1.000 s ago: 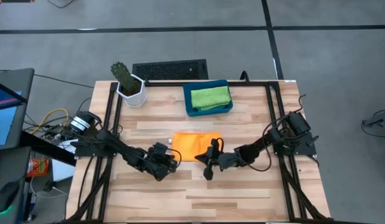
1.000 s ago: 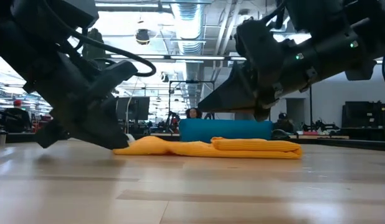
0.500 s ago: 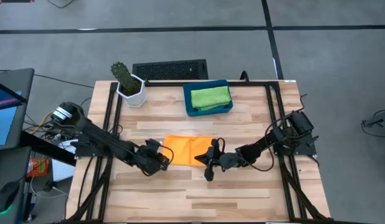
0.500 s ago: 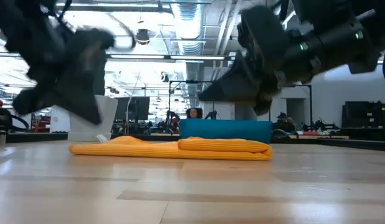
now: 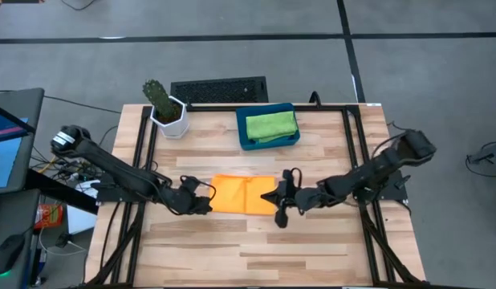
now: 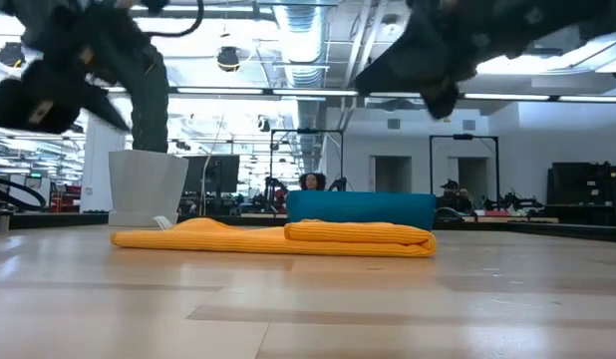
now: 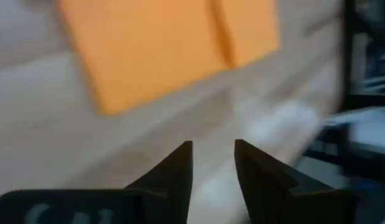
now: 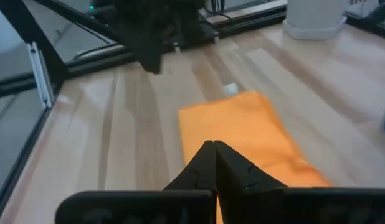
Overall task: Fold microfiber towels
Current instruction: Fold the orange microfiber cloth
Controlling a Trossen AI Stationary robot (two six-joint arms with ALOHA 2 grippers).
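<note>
An orange towel (image 5: 241, 194) lies folded flat on the wooden table, near its middle. In the low view its right part (image 6: 358, 232) is thicker than its left part. My left gripper (image 7: 212, 146) hovers open just off the towel's left edge (image 5: 205, 199), raised above the table (image 6: 69, 85). My right gripper (image 8: 212, 148) is shut. It hangs over the towel's right edge (image 5: 274, 198), lifted clear of the cloth (image 6: 438, 60). A green towel (image 5: 270, 125) lies in the blue tray.
The blue tray (image 5: 245, 141) stands at the far middle of the table. A cactus in a white pot (image 5: 168, 112) stands at the far left corner. Black frame rails (image 5: 144, 160) run along the left and right table edges. Bare wood lies in front of the orange towel.
My left gripper dragged the orange towel toward the table's left edge and its bunched left end now lies flat. The gripper then let go and rose, drawing away to the left. My right gripper has risen off the towel and shifted slightly right.
</note>
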